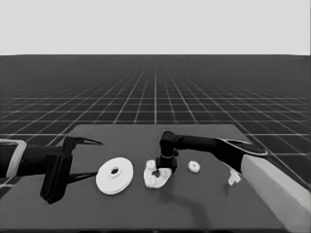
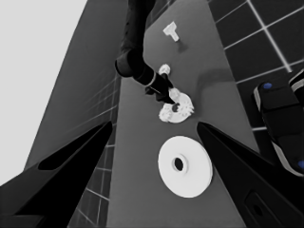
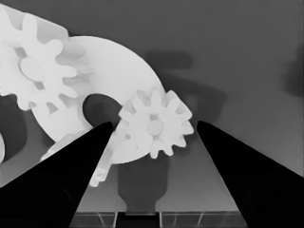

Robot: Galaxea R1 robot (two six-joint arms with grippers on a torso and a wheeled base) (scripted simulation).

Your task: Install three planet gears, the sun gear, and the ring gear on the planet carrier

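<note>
The planet carrier, the smaller round part [image 1: 154,177] [image 3: 111,66], lies at the table's middle with three planet gears on it. One gear [image 3: 155,126] sits at its edge between the fingers of my right gripper [image 1: 156,171] [image 3: 155,124], which stands open straight above it. A second gear [image 3: 35,71] rests on the far side, and a third [image 3: 100,167] is half hidden under one finger. A loose gear [image 1: 194,166] [image 2: 165,70] lies just right of the carrier. The ring gear, the larger round part [image 1: 114,175] [image 2: 184,165], lies flat to the left, beside my parked, open left gripper [image 1: 97,158] [image 2: 154,123].
A thin white piece [image 1: 234,178] [image 2: 172,31] lies near the table's right side, under the right forearm. Dark machinery with blue lights [image 2: 280,118] shows past the table's edge in the left wrist view.
</note>
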